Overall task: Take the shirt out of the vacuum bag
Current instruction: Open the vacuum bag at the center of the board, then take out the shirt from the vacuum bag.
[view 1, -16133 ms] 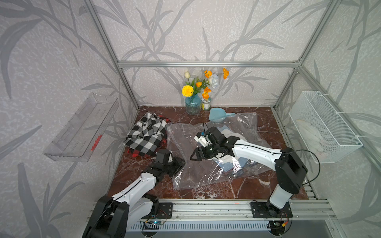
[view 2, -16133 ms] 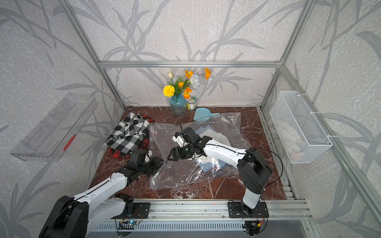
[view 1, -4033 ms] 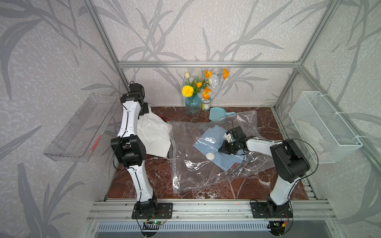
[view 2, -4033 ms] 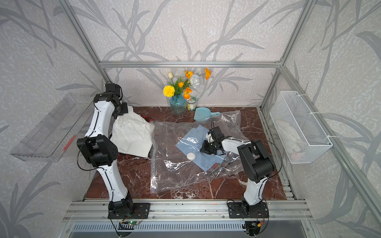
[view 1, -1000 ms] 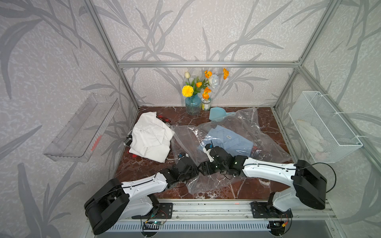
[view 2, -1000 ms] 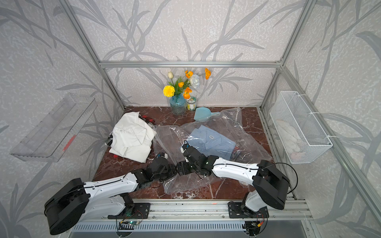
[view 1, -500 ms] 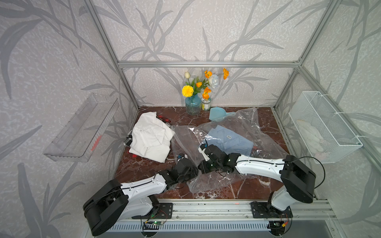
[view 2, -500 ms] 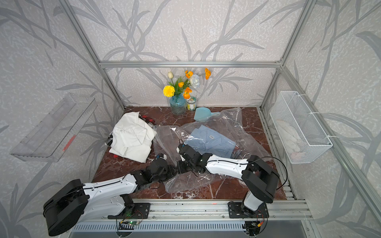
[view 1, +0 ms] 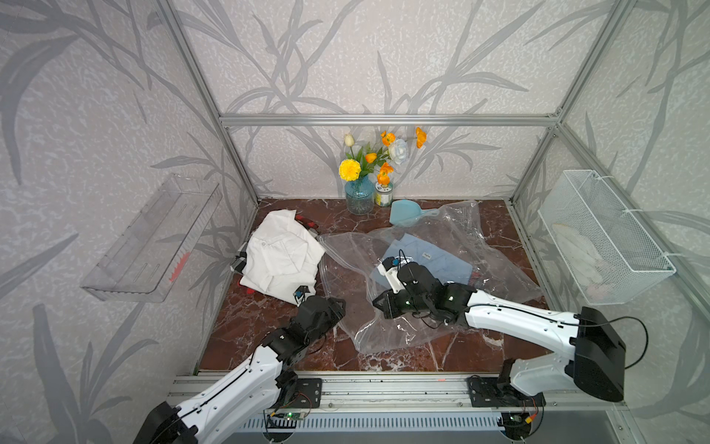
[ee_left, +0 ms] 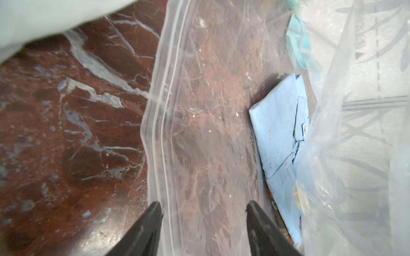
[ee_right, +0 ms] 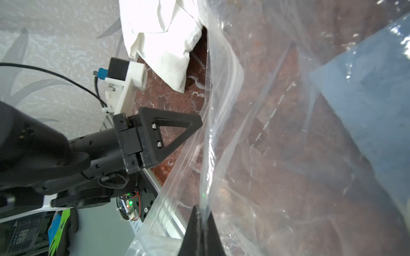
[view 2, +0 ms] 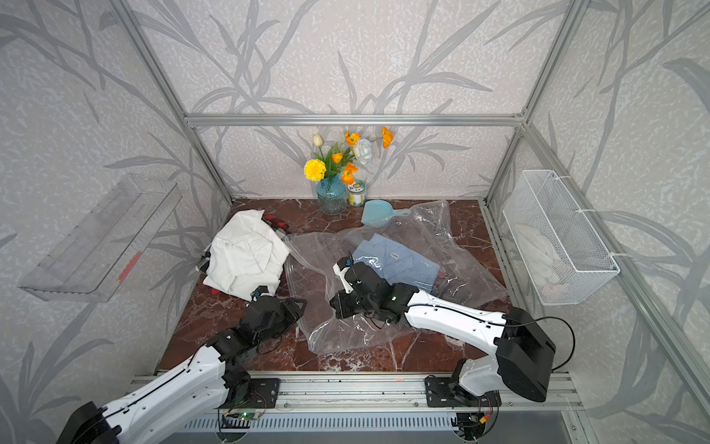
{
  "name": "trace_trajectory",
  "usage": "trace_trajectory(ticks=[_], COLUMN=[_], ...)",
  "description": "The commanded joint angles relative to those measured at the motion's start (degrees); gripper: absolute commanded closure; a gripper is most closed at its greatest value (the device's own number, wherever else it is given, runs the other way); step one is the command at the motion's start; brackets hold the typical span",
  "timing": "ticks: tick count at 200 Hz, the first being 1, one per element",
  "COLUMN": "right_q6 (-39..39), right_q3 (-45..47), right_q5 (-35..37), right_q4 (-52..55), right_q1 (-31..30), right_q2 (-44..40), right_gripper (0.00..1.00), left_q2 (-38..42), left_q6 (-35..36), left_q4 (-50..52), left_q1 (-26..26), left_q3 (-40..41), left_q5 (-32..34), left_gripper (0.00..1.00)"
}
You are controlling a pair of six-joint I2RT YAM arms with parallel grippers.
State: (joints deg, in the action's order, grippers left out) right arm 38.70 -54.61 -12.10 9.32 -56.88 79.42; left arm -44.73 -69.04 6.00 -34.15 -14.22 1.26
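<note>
1. A large, clear, crinkled vacuum bag lies spread over the middle of a dark red marble bench. Its zip-edged mouth faces the left arm's side.
2. A folded blue shirt lies flat inside the bag, toward its far half. It shows through the plastic in both top views.
3. The right gripper sits over the bag near the mouth. Its jaws are pressed together on a thin fold of the bag's plastic.
4. The left gripper is just beside the mouth edge. Its jaws stand apart with the zip strip running between them – they are closed on nothing.
5. A crumpled white shirt lies on the bench just left of the bag.
6. At the back wall stand a blue glass vase of yellow and orange flowers and a small jar. A light blue scoop lies near the bag's far edge.
7. A white wire basket hangs on the right wall, and a clear shelf on the left.
</note>
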Motion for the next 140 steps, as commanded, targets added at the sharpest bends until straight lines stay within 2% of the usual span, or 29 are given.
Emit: trace_trajectory(ticks=[1,30,67,140], right_q6=[-0.9,-0.9,-1.2,-1.3], right_q3=[-2.2,-2.8,-2.1,-0.5], right_q5=[-1.7,-1.1,-0.5,-0.6], right_q4=[1.8,2.8,3.7,2.6], right_q1=[-0.3,-0.8,-1.1,-1.1], right_q2=[-1.4,-3.2,-5.1,-6.3], right_gripper=[1.00,1.00,1.00,1.00], left_q2=[-6.7,-19.4,-32.5,-50.9], left_q6=[0.9,1.7,-0.3,-5.1], left_q4=[-3.7,-9.1,-21.5,-40.0], left_q1=[0.4,0.4,-0.1,-3.4], left_q3=[-3.6,-9.3,-13.5,-18.4], left_q5=[-2.7,-6.2,-9.6,-5.6], left_gripper=[0.38,0.38,0.33,0.25])
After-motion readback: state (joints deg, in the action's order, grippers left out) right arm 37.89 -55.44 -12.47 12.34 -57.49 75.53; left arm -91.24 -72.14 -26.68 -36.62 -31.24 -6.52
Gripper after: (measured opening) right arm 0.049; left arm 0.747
